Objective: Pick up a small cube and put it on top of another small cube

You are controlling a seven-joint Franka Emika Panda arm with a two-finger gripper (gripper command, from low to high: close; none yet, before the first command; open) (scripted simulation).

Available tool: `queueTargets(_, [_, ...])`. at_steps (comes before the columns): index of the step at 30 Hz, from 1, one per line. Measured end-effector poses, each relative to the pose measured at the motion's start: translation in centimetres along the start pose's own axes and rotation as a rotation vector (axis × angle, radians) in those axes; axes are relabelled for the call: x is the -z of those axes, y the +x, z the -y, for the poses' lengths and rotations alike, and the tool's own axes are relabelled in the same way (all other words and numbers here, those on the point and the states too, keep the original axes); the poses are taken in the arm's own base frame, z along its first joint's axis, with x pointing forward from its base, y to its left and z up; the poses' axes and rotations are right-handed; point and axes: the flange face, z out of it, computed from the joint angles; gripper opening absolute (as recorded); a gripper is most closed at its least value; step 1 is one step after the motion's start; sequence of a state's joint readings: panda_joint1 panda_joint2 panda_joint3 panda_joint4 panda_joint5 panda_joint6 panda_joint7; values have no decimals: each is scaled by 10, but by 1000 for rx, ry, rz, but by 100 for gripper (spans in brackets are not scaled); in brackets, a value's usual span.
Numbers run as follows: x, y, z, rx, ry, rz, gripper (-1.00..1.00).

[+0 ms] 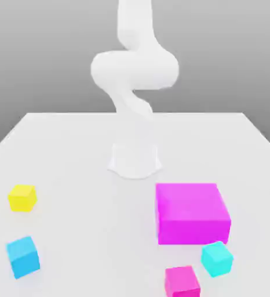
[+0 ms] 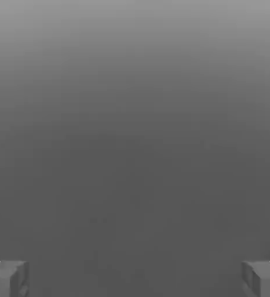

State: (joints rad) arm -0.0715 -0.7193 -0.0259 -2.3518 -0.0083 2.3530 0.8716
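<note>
Pale grey backdrop rises behind a flat white counter (image 1: 68, 151), with a white robot arm (image 1: 134, 69) standing at its far middle, curled up high above its base.

Moving from the exterior view's left: a small plain bright yellow cube (image 1: 22, 198) sits alone near the left edge, and nearer the camera, just below it, a small sky-blue cube (image 1: 23, 256). Well apart, on the exterior view's right, stands a large magenta block (image 1: 192, 213). Close in front of it lie a small magenta cube (image 1: 182, 282) and, beside that, a small turquoise cube (image 1: 217, 258), tilted a little.

In the hand view the pincer (image 2: 135, 278) stands wide, its two grey fingertips (image 2: 7, 278) far apart with nothing between them, facing blank grey.

Judging by this, nothing is done yet: the yellow cube is ungrasped, on the counter, well apart from the turquoise cube that should carry it.
</note>
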Motion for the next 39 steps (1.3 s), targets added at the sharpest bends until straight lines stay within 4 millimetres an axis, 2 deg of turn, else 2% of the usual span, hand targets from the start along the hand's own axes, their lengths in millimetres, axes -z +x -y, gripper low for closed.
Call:
queueTargets(2, [-52,21,-37,-140,-90,7,0])
queueTargets(5, [-118,44,-104,-349,-216,12,0])
queueTargets(7, [-154,53,-156,-489,-297,10,0])
queueTargets(10, [-196,55,-238,-698,-413,4,0])
queueTargets(13, [-225,43,-322,-910,-525,-7,0])
queueTargets(15, [-238,27,-377,-1052,-599,-17,0])
queueTargets(17, [-245,5,-430,-1196,-671,-28,0])
queueTargets(18, [-243,-6,-464,-1290,-710,-43,0])
queueTargets(20, [-247,-32,-502,-1402,-767,-52,0])
queueTargets(26, [-289,-62,-535,-1422,-789,-50,0])
queueTargets(27, [-295,-66,-539,-1423,-789,-50,-100])
queueTargets(34, [-296,-67,-539,-1423,-788,-50,-100])
queueTargets(39, [-265,-48,-518,-1423,-787,-50,-100])
